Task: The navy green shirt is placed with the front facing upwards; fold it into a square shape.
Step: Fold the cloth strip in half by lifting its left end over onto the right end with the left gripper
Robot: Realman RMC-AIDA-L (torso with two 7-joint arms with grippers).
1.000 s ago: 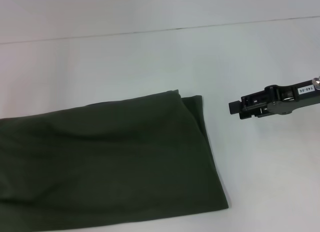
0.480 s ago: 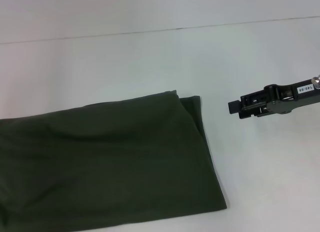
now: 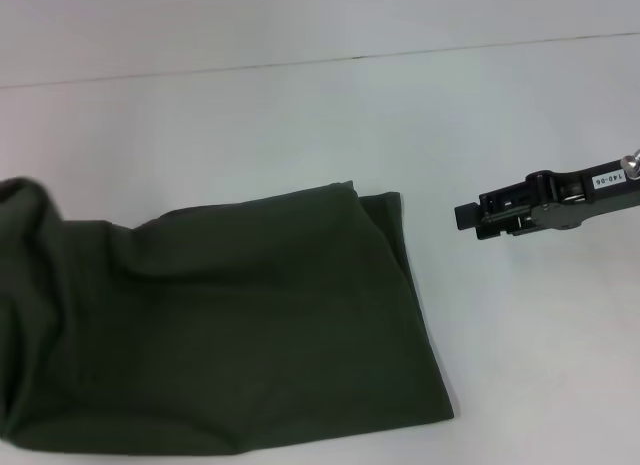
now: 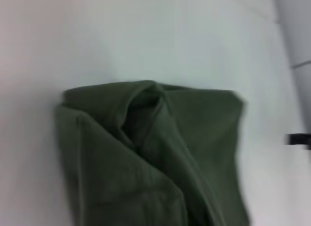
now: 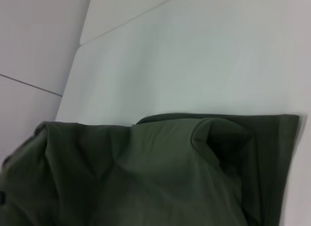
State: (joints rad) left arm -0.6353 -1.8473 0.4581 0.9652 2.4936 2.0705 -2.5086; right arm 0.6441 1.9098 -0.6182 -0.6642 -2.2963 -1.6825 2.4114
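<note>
The navy green shirt lies on the white table as a long dark olive band, plain side up, with no print showing. Its right end is a folded edge with a second layer peeking out. Its left end is raised and bunched at the picture's left edge. The left wrist view looks down on the shirt with its layers folded over. The right wrist view shows the shirt from its right end. My right gripper hovers just right of the shirt's far right corner, apart from it. My left gripper is out of view.
The white table stretches beyond and to the right of the shirt. A thin seam line crosses it at the back. The right gripper's tip shows at the left wrist view's edge.
The shirt's left end has lifted off the table and bunched up, drawing in toward the right. The right gripper has stayed where it was.
</note>
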